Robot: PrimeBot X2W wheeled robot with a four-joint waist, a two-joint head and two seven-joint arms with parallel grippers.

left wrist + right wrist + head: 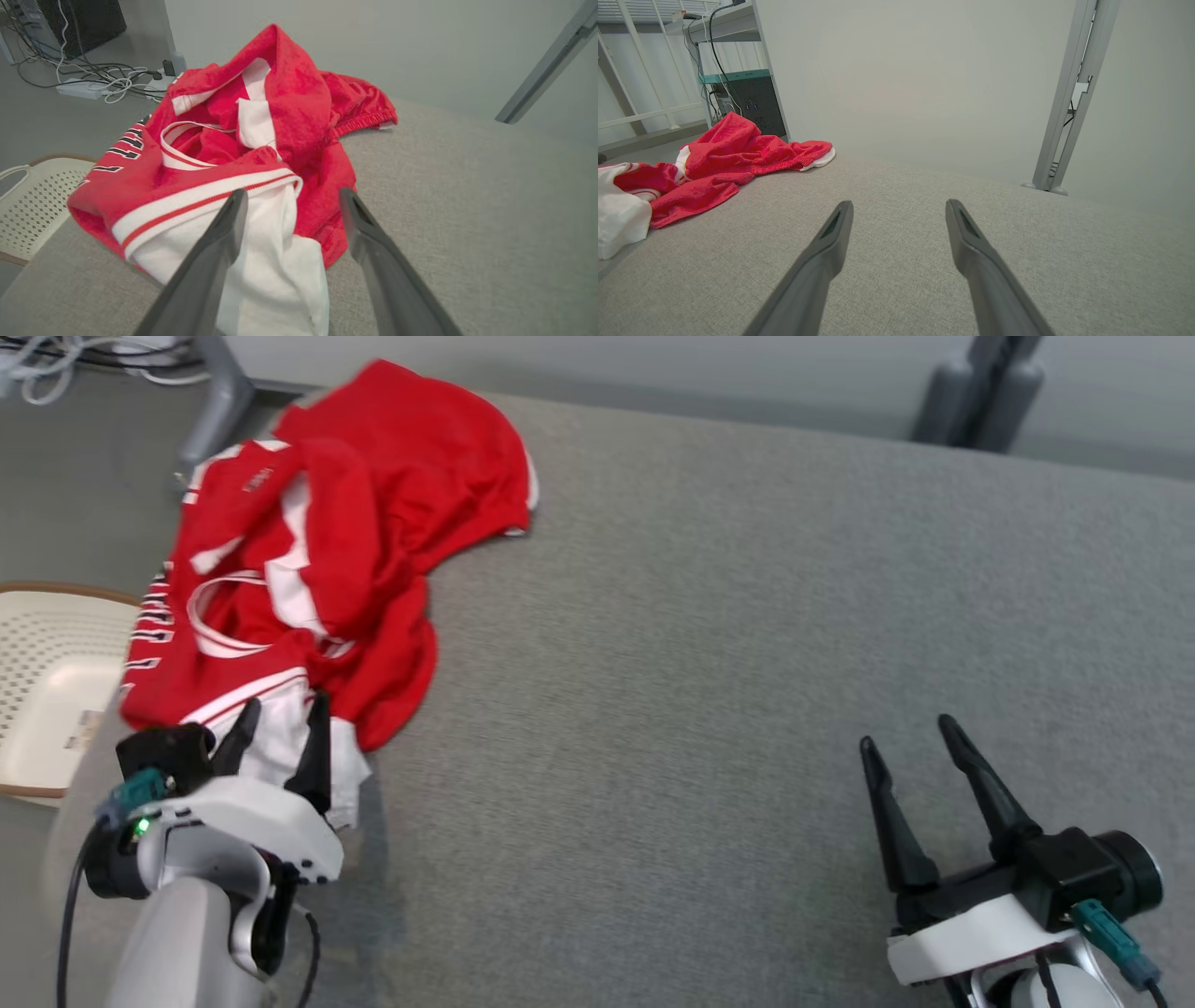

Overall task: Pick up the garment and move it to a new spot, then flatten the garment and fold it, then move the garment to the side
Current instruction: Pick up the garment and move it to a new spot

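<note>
The right gripper (906, 730) is at the table's (700, 663) near right. Its jaws are spread wide over bare grey cloth and hold nothing. At the table's near left, the left gripper (285, 702) gapes just as wide, its fingers straddling the white end of the garment (373, 504) without pinching it. The red and white garment lies crumpled along the table's left side, reaching its far edge. Past the table's left edge sits a cream perforated basket (47, 681).

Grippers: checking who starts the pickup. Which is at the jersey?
The left gripper: open jaws over the red jersey; the right gripper stands well apart.
</note>
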